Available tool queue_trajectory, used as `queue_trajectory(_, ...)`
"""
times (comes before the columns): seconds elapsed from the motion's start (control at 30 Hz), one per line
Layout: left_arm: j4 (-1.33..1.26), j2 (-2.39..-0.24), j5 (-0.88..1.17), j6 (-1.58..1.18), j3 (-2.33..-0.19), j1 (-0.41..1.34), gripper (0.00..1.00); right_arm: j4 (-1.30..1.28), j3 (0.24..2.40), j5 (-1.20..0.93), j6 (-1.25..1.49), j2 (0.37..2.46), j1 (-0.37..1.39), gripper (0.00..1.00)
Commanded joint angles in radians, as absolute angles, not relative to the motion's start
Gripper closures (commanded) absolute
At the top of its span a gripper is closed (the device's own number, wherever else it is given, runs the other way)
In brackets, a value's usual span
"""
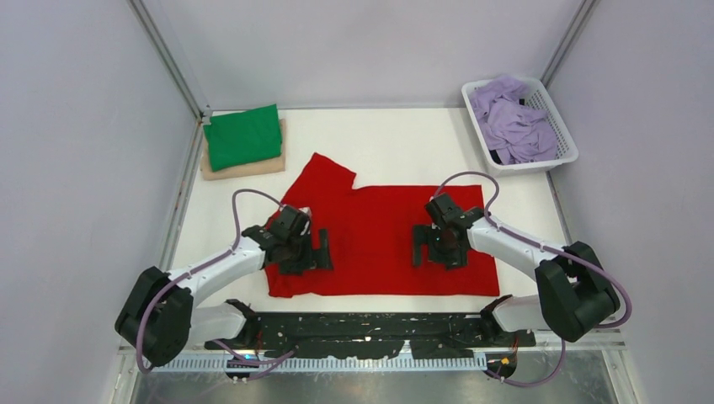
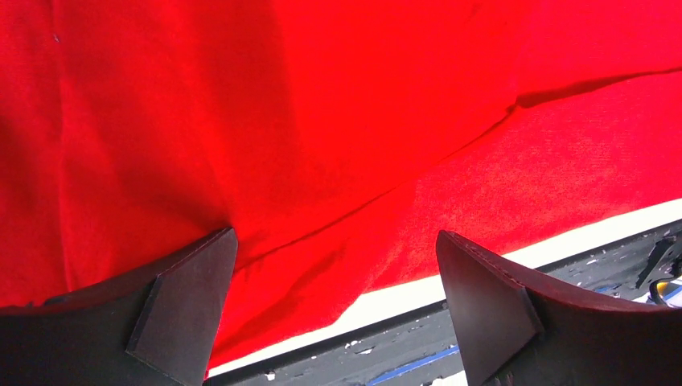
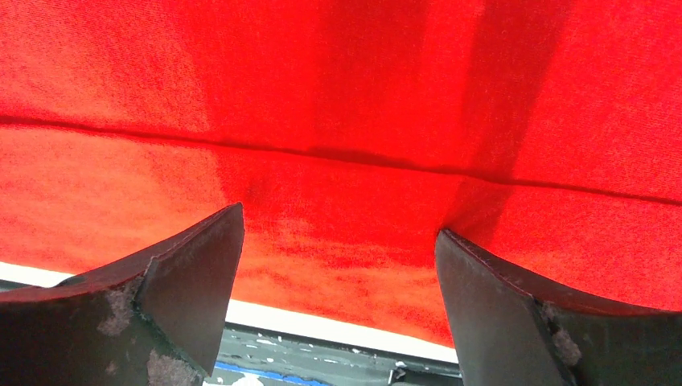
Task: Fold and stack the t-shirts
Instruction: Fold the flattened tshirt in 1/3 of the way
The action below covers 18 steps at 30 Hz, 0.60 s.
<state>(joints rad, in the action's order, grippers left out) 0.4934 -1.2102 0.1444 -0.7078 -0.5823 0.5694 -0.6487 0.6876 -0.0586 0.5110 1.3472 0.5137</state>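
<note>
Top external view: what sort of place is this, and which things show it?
Probably a robot lab test cell: plain grey walls on metal frame posts enclose a white table, with two white-and-black robot arms bolted at its near edge.

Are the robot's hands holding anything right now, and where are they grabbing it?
Nothing is held. The left gripper and the right gripper both stand open over the red t-shirt, pinching no cloth.
</note>
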Motion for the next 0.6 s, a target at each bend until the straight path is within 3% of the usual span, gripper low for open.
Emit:
queue_trajectory(0.0, 0.615, -1.199, 0.090, -0.778, -0.530, 0.615, 0.00, -0.793, 0.619, -0.098, 0.544, 1.367, 0.532, 0.04)
queue_trajectory(0.37, 0.701, -1.102, 0.052, -0.789, -0.512, 0.624, 0.00, -0.803, 0.643, -0.069, 0.503, 1.333, 0.535, 0.05)
queue_trajectory(0.57, 0.718, -1.106, 0.021, -0.727, -0.646, 0.623, 0.00, -0.748, 0.730, -0.056, 0.465, 1.252, 0.535, 0.05)
